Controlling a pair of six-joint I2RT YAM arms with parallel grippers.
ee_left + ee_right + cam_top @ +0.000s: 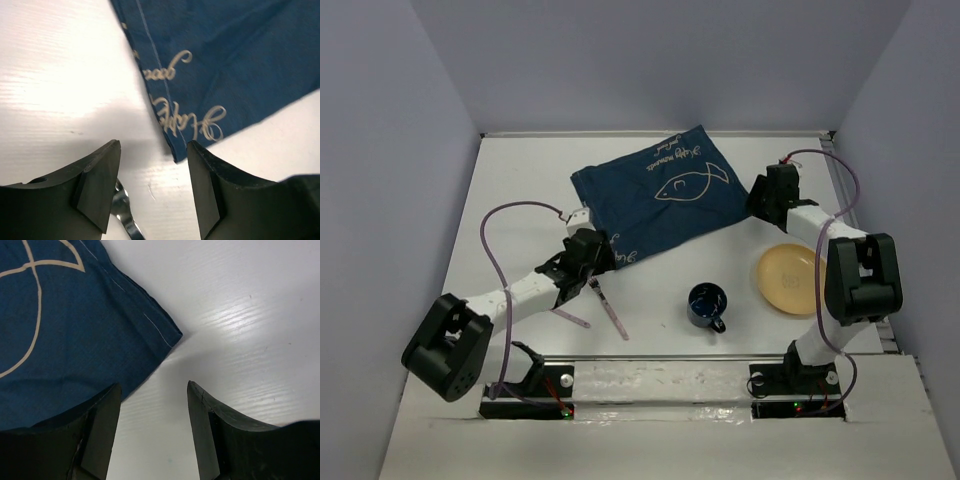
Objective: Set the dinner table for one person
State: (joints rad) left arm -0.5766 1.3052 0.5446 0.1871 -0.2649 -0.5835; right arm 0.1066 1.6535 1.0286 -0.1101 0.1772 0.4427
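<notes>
The left gripper (pixel 153 170) and right gripper (pixel 153 407) gaped empty at corners of the fish-print cloth (pixel 660 195); each, I reckoned, should straddle the hem before pinching.

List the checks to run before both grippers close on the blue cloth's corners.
1. Left gripper open: ok.
2. Right gripper open: ok.
3. Blue cloth corner inside the left gap: not ok, it lies beyond the fingertips.
4. Cloth corner inside the right gap: not ok, it lies beyond the fingertips.
5. Cutlery away from the left fingers: not ok, a metal utensil lies right beside one.
6. Mug and plate off the cloth: ok.
</notes>
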